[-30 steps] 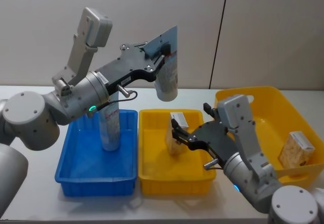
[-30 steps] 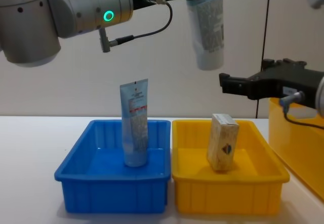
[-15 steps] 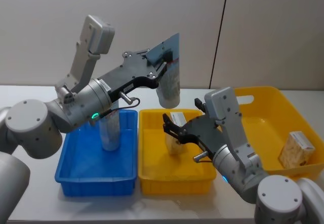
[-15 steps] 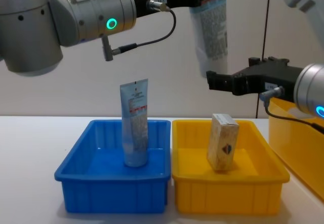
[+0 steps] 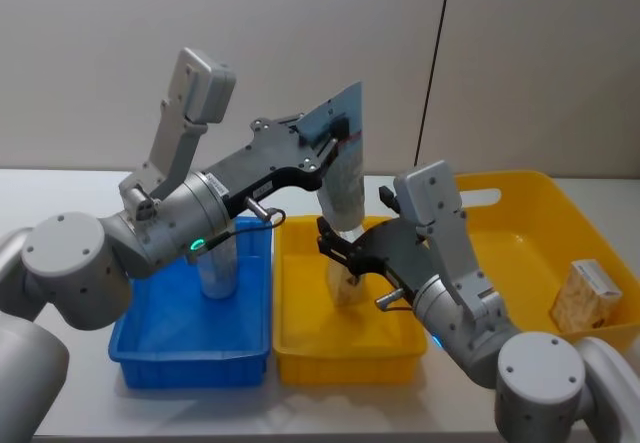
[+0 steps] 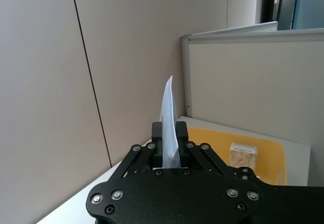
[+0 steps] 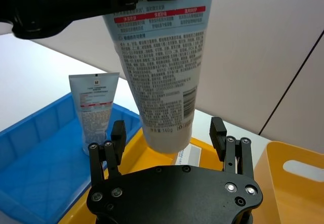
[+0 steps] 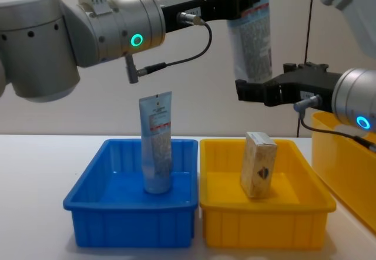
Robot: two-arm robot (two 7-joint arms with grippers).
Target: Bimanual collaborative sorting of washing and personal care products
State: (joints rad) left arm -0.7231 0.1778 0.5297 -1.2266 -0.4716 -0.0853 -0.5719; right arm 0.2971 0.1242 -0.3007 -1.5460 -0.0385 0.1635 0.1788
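Already, one pale-blue squeeze tube (image 8: 156, 145) is standing cap-down in the blue tray (image 8: 129, 204), well below and to the left of the left jaws, so that part of the sorting is looking done. The left jaws are pinching a second tube (image 5: 343, 188) flat near its crimped end, up in the air. Its soft printed body is hanging down to a rounded white cap. Just beneath it, the right jaws are standing spread on either side of that cap end, not yet closing on it; I am judging this to be a handover under way. Under the right jaws, a small beige carton (image 8: 258, 165), stiff and boxy with a dark round logo, is standing slightly tilted in the glossy yellow tray (image 8: 258, 228), and is likely sorted too. Far to the right of both jaws, another carton (image 5: 585, 298) is waiting in the larger yellow bin (image 5: 520, 188), everything resting on the pale surface (image 8: 29, 183).
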